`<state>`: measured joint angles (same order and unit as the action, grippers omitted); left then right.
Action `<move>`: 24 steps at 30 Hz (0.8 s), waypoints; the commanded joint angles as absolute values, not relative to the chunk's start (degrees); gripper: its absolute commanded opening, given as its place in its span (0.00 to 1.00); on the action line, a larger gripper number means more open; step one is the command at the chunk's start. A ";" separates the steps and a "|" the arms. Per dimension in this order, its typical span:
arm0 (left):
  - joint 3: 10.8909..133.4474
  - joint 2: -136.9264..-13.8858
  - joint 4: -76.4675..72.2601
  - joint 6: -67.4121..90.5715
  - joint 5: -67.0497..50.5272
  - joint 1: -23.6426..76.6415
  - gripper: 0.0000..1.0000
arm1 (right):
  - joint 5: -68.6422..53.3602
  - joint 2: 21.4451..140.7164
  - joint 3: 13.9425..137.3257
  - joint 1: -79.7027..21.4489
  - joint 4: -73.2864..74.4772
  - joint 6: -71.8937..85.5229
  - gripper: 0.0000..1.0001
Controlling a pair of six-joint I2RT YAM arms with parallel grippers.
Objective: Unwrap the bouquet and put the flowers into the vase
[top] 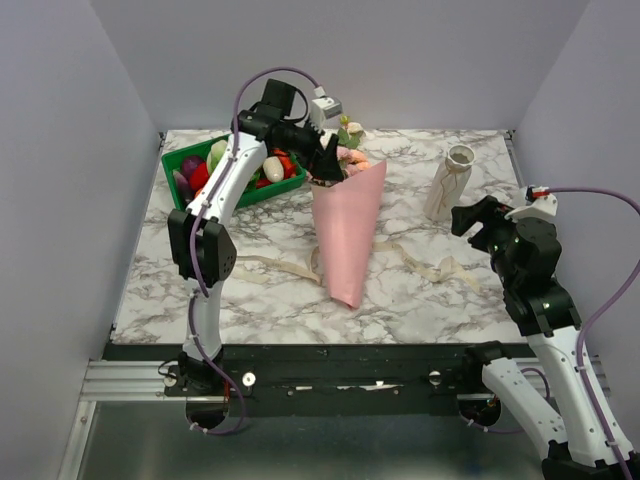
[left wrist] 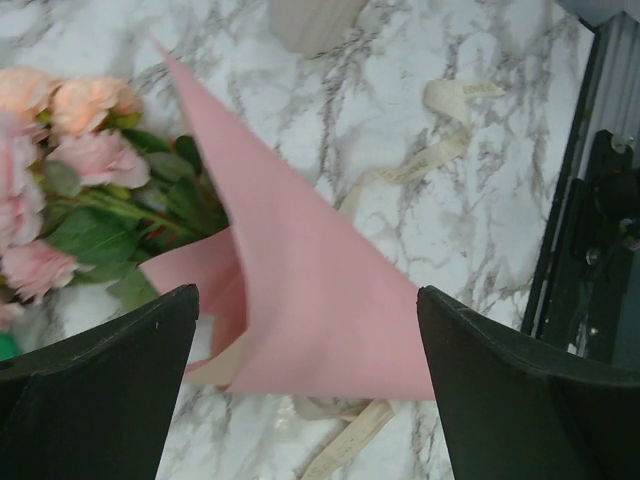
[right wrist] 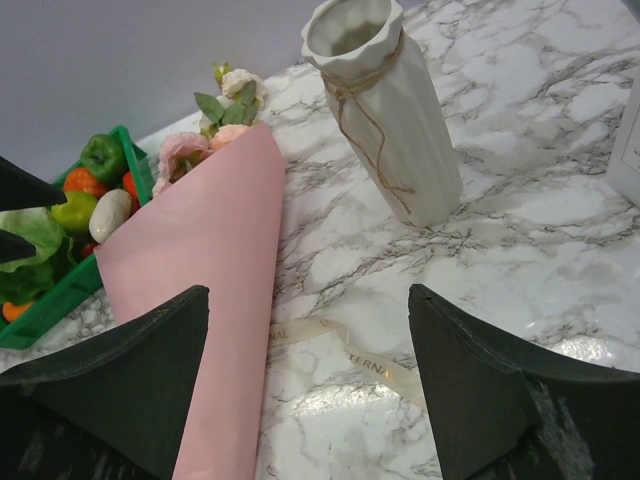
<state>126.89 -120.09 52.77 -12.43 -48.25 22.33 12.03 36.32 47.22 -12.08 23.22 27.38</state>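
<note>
since the cream ribbon (right wrist: 350, 352) already lies loose on the marble table (top: 250, 300), we judge the step in hand to be drawing the flowers (left wrist: 90, 160) out of the pink paper. the bouquet (top: 348, 230) lies mid-table, its tip toward 6 o'clock and its open mouth toward 12, with blooms spilling out beside the green crate (top: 168, 160) at 10 o'clock. the left gripper (top: 328, 160) hangs at that mouth, jaws spread wide and holding nothing. the right gripper (top: 470, 218), jaws also apart and empty, hovers at 3 o'clock near the vase (top: 448, 182), which stands upright at 2 o'clock. we would close the left jaws low on the stems, not the heads, and pull toward 12 along the cone's axis. the right could pin the paper's tip so the wrap does not drag along.
</note>
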 commanded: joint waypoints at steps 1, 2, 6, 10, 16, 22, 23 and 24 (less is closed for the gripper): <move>125.51 -123.57 54.93 -16.43 -49.92 17.76 0.99 | 10.55 35.86 46.67 -12.57 22.33 27.07 0.88; 124.55 -123.92 54.84 -16.61 -50.44 16.71 0.99 | 10.55 35.86 46.58 -12.57 22.41 27.07 0.88; 121.30 -125.24 54.58 -18.54 -52.47 15.64 0.99 | 10.46 36.04 46.58 -12.57 22.24 27.16 0.88; 116.56 -124.72 54.94 -20.65 -52.03 15.03 0.96 | 10.37 36.30 46.32 -12.57 22.24 27.16 0.88; 111.18 -123.66 53.52 -21.09 -53.78 14.33 0.85 | 9.84 36.83 46.23 -12.57 22.06 27.51 0.88; 110.22 -123.14 52.21 -21.97 -58.01 14.59 0.85 | 9.41 36.74 46.06 -12.57 21.89 27.69 0.87; 110.21 -122.87 51.51 -21.89 -58.09 14.76 0.85 | 9.32 36.65 45.97 -12.57 21.97 27.77 0.87; 110.21 -122.87 50.63 -21.45 -58.53 14.85 0.85 | 9.32 36.65 45.97 -12.57 21.97 27.86 0.87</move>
<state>110.52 -124.90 53.34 -20.64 -54.22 14.59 10.79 36.91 46.74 -12.08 23.14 27.44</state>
